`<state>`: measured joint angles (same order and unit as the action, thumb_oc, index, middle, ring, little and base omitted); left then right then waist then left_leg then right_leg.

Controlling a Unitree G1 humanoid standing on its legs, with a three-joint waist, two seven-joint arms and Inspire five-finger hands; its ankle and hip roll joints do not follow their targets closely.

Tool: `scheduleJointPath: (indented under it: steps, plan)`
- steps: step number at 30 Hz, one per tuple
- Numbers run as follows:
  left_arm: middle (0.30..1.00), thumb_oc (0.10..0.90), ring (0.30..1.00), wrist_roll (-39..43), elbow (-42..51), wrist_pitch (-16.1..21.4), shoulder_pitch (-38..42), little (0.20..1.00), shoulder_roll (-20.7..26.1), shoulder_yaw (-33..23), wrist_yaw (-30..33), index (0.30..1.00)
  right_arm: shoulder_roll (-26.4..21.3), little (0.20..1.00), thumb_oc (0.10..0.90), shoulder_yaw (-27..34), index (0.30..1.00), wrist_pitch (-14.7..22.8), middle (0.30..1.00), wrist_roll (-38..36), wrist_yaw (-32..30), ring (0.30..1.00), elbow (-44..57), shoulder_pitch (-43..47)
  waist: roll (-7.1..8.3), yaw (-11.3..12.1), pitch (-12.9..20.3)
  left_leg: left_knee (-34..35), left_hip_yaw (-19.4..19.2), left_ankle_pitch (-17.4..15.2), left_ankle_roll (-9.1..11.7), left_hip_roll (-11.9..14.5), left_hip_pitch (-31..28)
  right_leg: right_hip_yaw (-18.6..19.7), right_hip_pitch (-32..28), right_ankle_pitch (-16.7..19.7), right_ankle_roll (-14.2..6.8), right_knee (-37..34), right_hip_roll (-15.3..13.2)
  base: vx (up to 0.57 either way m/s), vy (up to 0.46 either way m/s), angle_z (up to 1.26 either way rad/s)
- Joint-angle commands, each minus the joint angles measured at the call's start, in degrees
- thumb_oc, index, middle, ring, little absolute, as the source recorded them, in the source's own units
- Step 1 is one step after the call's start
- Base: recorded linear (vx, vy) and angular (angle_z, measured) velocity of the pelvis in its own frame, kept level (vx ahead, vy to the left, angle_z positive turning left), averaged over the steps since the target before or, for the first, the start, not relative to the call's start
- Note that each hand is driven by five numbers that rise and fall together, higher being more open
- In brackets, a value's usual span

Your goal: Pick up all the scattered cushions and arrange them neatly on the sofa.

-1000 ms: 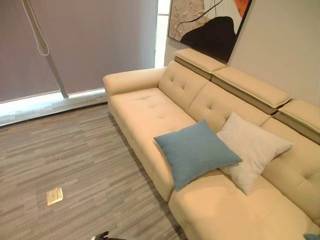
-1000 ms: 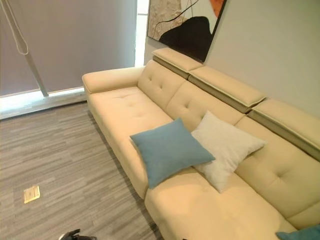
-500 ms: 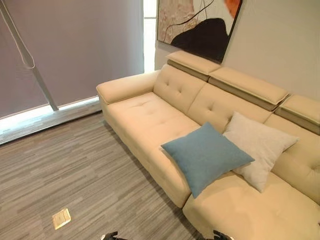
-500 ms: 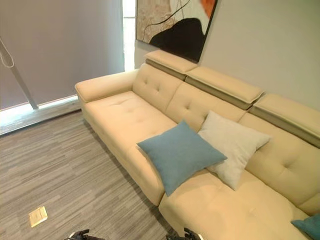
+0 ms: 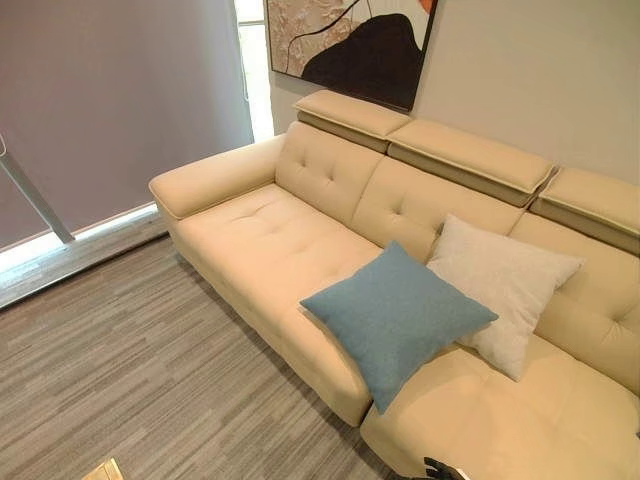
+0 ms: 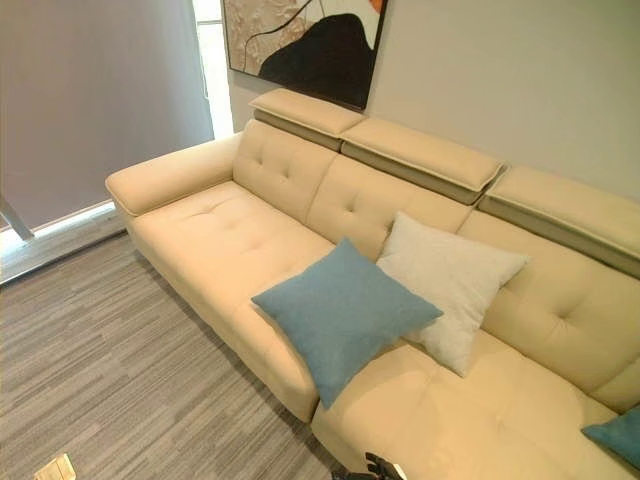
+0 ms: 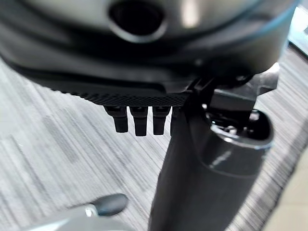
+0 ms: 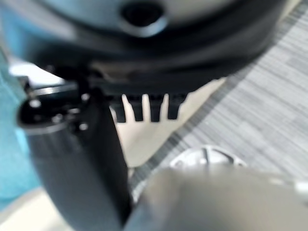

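The left hand hangs open over grey floor (image 5: 130, 350), the right at the sofa's front edge.

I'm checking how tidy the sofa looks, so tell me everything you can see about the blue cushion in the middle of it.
The blue cushion is square, in a plain, finely woven-looking dusty-blue fabric, plump and unwrinkled. It lies turned like a diamond, propped on the white cushion, at the seam between two seat sections of the cream sofa. Its lower corner rests near the seat's front edge. Its right corner overlaps the white cushion behind it. No hand touches it.
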<state>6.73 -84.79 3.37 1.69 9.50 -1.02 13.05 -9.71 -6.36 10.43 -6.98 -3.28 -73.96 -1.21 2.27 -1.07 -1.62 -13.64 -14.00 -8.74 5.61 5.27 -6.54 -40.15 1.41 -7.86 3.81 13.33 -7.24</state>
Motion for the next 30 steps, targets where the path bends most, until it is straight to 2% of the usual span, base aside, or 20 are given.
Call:
scheduleJointPath:
  steps: [1, 3, 4, 5, 6, 7, 8, 9, 10, 11, 14, 15, 18, 19, 20, 21, 22, 24, 27, 30]
  plan:
    - [0.9, 0.8, 0.9, -3.62, -0.01, 0.16, 1.01, 0.9, -5.29, 2.2, -0.72, 0.9, 4.89, 0.9, 0.8, -2.84, 0.9, 2.01, 0.9, 1.34, -0.27, 0.9, 0.79, 3.2, 2.9, 0.34, -1.18, -27.91, -1.93, 4.57, 4.09, 0.75, 9.57, 7.01, -5.04, 3.01, -2.81, -9.55, 2.26, -0.01, -0.085, -0.8]
    - [0.9, 0.8, 0.9, -3.2, -0.02, 0.15, 0.91, 0.9, -5.04, 1.67, -0.3, 0.9, 4.73, 0.9, 0.8, -2.86, 0.9, 1.91, 0.9, 1.15, -0.21, 0.9, 2.64, 3.74, 2.75, 0.83, -1.29, -28.87, -0.45, 2.7, 2.07, 2.65, 13.44, 9.38, -5.35, 2.04, -2.56, -9.69, 3.16, 0.03, -0.031, -1.06]
    - [0.9, 0.8, 0.9, -3.2, -0.02, 0.15, 0.91, 0.9, -5.05, 1.67, -0.3, 0.9, 4.72, 0.9, 0.8, -2.86, 0.9, 1.9, 0.9, 1.15, -0.21, 0.9, 2.65, 3.73, 2.69, 0.89, -1.29, -28.96, -0.48, 2.63, 2.08, 2.73, 13.47, 9.43, -5.34, 2.03, -2.54, -9.68, 3.23, 0.05, 0.018, -0.95]
    - [0.9, 0.8, 0.9, -2.82, -0.33, 0.24, 0.7, 0.9, -4.9, 1.3, -0.11, 0.9, 4.64, 0.9, 0.8, -2.83, 0.9, 2.11, 0.9, 0.77, -0.05, 0.9, 3.87, 3.77, 2.77, 0.92, -1.11, -25.67, -0.16, 1.74, 1.22, 4.77, 14.19, 10.61, -5.52, 1.54, -2.88, -9.58, 3.23, 0.12, 0.092, -0.77]
    - [0.9, 0.8, 0.9, -2.75, -0.65, 0.27, 0.68, 0.9, -4.61, 0.92, 0.04, 0.9, 4.36, 0.9, 0.8, -2.37, 0.9, 2.4, 0.9, 0.12, 0.21, 0.9, 5.73, 3.9, 2.94, 1.11, -0.75, -14.77, 1.36, 0.98, -0.1, 7.19, 12.43, 13.14, -6.16, 1.02, -3.63, -9.77, 3.36, 0.18, 0.152, -0.41]
    - [0.9, 0.8, 0.9, -2.67, -0.73, 0.46, 0.63, 0.9, -4.27, 0.81, 0.31, 0.9, 4.28, 0.9, 0.8, -2.25, 0.9, 2.55, 0.9, -0.15, 0.39, 0.9, 6.43, 3.98, 2.97, 1.37, -0.48, -6.04, 3.55, 2.78, -0.16, 7.74, 11.67, 14.47, -6.58, 0.72, -3.99, -9.87, 3.45, 0.3, 0.242, -0.81]
    - [0.9, 0.8, 0.9, -1.69, -0.43, 0.66, 1.32, 0.9, -3.31, 0.05, 0.54, 0.9, 4.21, 0.9, 0.8, -1.52, 0.9, 2.5, 0.9, -0.71, 0.67, 0.9, 7.84, 4.26, 2.03, 2.41, -0.11, 7.62, 10.39, 9.58, 1.09, 10.11, 11.83, 17.82, -8.14, -0.32, -3.99, -10.36, 4.7, 0.21, 0.174, -0.8]
    - [0.9, 0.8, 0.9, -1.69, -0.43, 0.66, 1.33, 0.9, -3.3, 0.05, 0.54, 0.9, 4.21, 0.9, 0.8, -1.51, 0.9, 2.5, 0.9, -0.71, 0.67, 0.9, 7.84, 4.27, 2.06, 2.32, -0.05, 7.83, 10.46, 9.75, 1.07, 10.04, 11.86, 17.73, -8.09, -0.29, -4.0, -10.4, 4.67, 0.23, 0.158, -1.21]
    - [0.9, 0.8, 0.9, -1.45, -0.35, 0.75, 1.79, 0.9, -2.82, -0.23, 0.58, 0.9, 3.95, 0.9, 0.8, -1.25, 0.9, 2.54, 0.9, -0.76, 0.65, 0.9, 8.13, 4.35, 1.87, 2.57, 0.05, 11.19, 13.28, 11.2, 2.03, 10.41, 13.33, 19.13, -8.98, -0.87, -4.2, -10.73, 4.86, 0.23, 0.157, -0.68]
    - [0.9, 0.8, 0.9, -1.69, -0.61, 0.63, 2.96, 0.9, -1.5, -0.72, 0.27, 0.9, 3.1, 0.9, 0.8, 0.42, 0.9, 2.46, 0.9, -1.25, 0.47, 0.9, 10.41, 4.22, 0.81, 1.96, 0.49, 17.0, 13.68, 13.09, 4.17, 10.76, 13.54, 21.25, -10.78, -1.93, -4.92, -11.06, 5.41, 0.28, 0.217, -0.56]
    - [0.9, 0.8, 0.9, -2.82, -0.38, 0.44, 3.22, 0.9, -0.16, -0.51, 0.63, 0.9, 2.69, 0.9, 0.8, 4.69, 0.9, 1.88, 0.9, -4.49, 1.2, 0.9, 13.52, 4.09, -0.94, 1.27, 1.64, 18.64, 12.06, 14.36, 5.44, 10.02, 10.06, 22.37, -11.62, -1.58, -6.29, -11.38, 4.84, 0.19, 0.225, -0.47]
    - [0.9, 0.8, 0.9, -2.82, -0.38, 0.44, 3.21, 0.9, -0.17, -0.49, 0.64, 0.9, 2.68, 0.9, 0.8, 4.7, 0.9, 1.87, 0.9, -4.5, 1.21, 0.9, 13.54, 4.07, -0.93, 1.4, 1.55, 18.64, 11.93, 14.31, 5.44, 10.02, 9.89, 22.49, -11.71, -1.58, -6.3, -11.38, 4.82, 0.13, 0.191, -0.54]
    - [0.9, 0.8, 0.9, -3.94, 0.71, 0.99, 4.14, 0.9, 1.95, -0.02, 0.7, 0.9, 1.93, 0.9, 0.8, 7.59, 0.9, 0.78, 0.9, -7.92, 2.38, 0.9, 16.83, 5.11, -1.75, 0.59, 3.07, 18.64, 10.13, 14.07, 4.8, 7.73, 6.7, 25.04, -11.41, -0.63, -7.78, -11.95, 3.3, 0.19, 0.273, -0.61]
    - [0.9, 0.8, 0.9, -3.67, 2.32, 1.29, 5.24, 0.9, 4.05, -0.56, 0.27, 0.9, 1.21, 0.9, 0.8, 8.87, 0.9, -0.11, 0.9, -9.52, 2.32, 0.9, 20.22, 6.01, -1.99, 0.04, 3.97, 18.64, 8.84, 13.18, 3.82, 6.48, 5.53, 26.26, -10.98, -0.44, -8.63, -12.06, 2.03, 0.17, 0.256, -0.43]
    - [0.9, 0.8, 0.9, -3.67, 2.32, 1.28, 5.25, 0.9, 4.06, -0.56, 0.26, 0.9, 1.22, 0.9, 0.8, 8.87, 0.9, -0.13, 0.9, -9.52, 2.31, 0.9, 20.24, 6.01, -1.96, 0.09, 3.93, 18.64, 8.77, 13.15, 3.81, 6.46, 5.47, 26.32, -11.0, -0.46, -8.65, -12.03, 2.0, 0.21, 0.297, -0.24]
    - [0.9, 0.8, 0.9, -3.48, 6.19, 1.73, 7.12, 0.9, 6.1, -0.74, -0.44, 0.9, 0.05, 0.9, 0.8, 10.41, 0.9, -0.51, 0.9, -10.99, 1.57, 0.9, 23.43, 7.04, -2.17, -0.25, 4.26, 18.64, 8.01, 12.22, 2.59, 5.11, 4.54, 27.14, -10.9, -0.46, -9.47, -11.98, 0.81, 0.1, 0.143, -0.22]
    - [0.9, 0.8, 0.9, -3.48, 6.21, 1.71, 7.12, 0.9, 6.11, -0.73, -0.44, 0.9, 0.07, 0.9, 0.8, 10.42, 0.9, -0.52, 0.9, -10.99, 1.56, 0.9, 23.45, 7.04, -2.13, -0.19, 4.18, 18.64, 7.95, 12.2, 2.58, 5.08, 4.44, 27.2, -10.95, -0.49, -9.49, -11.95, 0.77, 0.15, 0.225, -0.24]
    - [0.9, 0.8, 0.9, -1.41, 17.41, 3.09, 7.26, 0.9, 8.52, -1.52, -4.46, 0.9, -1.88, 0.9, 0.8, 12.65, 0.9, -0.57, 0.9, -12.16, 0.2, 0.9, 28.04, 7.79, -2.55, -0.17, 3.81, 18.64, 7.93, 11.37, 1.32, 3.54, 3.85, 27.95, -10.73, -0.38, -10.31, -11.96, -0.4, 0.08, 0.165, -0.13]
    - [0.9, 0.8, 0.9, -1.25, 26.85, 3.5, 7.62, 0.9, 12.54, -1.04, -5.37, 0.9, -4.22, 0.9, 0.8, 13.14, 0.9, -1.23, 0.9, -10.38, -2.71, 0.9, 35.85, 7.21, -3.01, -0.2, 3.26, 18.64, 7.66, 10.39, 0.2, 2.09, 3.68, 28.32, -10.65, 0.2, -11.11, -12.72, -1.69, 0.06, 0.134, -0.02]
    - [0.9, 0.8, 0.9, 1.23, 29.36, 2.76, 11.26, 0.9, 13.97, -2.46, -5.92, 0.9, -4.18, 0.9, 0.8, 14.91, 0.9, -1.7, 0.9, -11.21, -5.27, 0.9, 38.61, 8.04, -3.45, -0.3, 3.09, 18.64, 7.82, 9.65, -0.59, 0.97, 3.89, 28.72, -10.49, 0.75, -11.57, -13.89, -2.44, 0.06, 0.094, -0.22]
